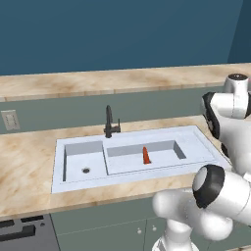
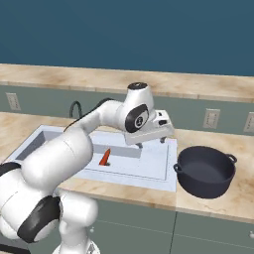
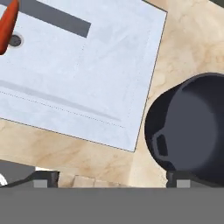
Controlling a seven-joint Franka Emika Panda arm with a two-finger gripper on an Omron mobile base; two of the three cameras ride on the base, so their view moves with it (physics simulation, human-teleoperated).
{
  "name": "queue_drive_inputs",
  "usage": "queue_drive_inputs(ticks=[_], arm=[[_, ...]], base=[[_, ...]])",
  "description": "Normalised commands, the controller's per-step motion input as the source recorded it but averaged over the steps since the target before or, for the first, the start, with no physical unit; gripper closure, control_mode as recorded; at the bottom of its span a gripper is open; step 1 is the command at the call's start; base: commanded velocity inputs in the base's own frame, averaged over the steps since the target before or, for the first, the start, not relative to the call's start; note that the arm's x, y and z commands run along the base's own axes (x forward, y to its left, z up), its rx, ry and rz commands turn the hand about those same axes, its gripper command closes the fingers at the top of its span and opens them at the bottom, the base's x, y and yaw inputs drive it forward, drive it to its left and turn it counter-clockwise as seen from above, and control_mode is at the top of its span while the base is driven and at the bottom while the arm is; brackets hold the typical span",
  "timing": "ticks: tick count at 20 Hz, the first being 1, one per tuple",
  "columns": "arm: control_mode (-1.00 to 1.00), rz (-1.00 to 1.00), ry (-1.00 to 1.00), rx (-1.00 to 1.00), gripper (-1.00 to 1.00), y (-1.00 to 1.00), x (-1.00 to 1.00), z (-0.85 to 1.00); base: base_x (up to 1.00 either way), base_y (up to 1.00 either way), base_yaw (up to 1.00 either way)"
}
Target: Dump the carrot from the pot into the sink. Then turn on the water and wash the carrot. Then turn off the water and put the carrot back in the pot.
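Gripper (image 3: 109, 180): fingers spread wide, grasping nothing.
Small orange-red cone-shaped carrot (image 1: 145, 155): standing in pale blue-grey sink (image 1: 206, 147), wider basin.
Round dark navy pot (image 2: 206, 171): upright on counter at sink's 3 o'clock.

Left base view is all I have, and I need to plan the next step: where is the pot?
Observer: The squat dark navy pot stands upright on the counter, just right of the pale blue-grey sink.
Operator: Is the hand holding it?
Observer: No. The hand hangs open over the sink's right edge, apart from the pot.
Operator: Anything left inside the pot?
Observer: It looks empty in the right base view; the small orange-red carrot lies in the sink's basin.
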Motion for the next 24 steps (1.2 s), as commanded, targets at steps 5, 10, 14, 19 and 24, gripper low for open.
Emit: queue_drive_inputs(ticks=[5,10,14,19,24], arm=[[-1.0,0.04,-0.04,0.03,-1.0,0.98,-0.5,0.23],[-1.0,0.11,0.0,0.18,-1.0,0.86,-0.17,0.1],[-1.0,0.1,0.0,0.27,-1.0,0.71,0.03,0.26],[-1.0,0.06,0.0,0.28,-1.0,0.69,0.21,0.3],[-1.0,0.0,0.0,0.25,-1.0,0.64,0.36,0.19]], base=[[0.0,0.0,0.0],[0.0,0.0,0.0],[0.0,0.0,0.0],[0.0,0.0,0.0],[0.0,0.0,0.0]])
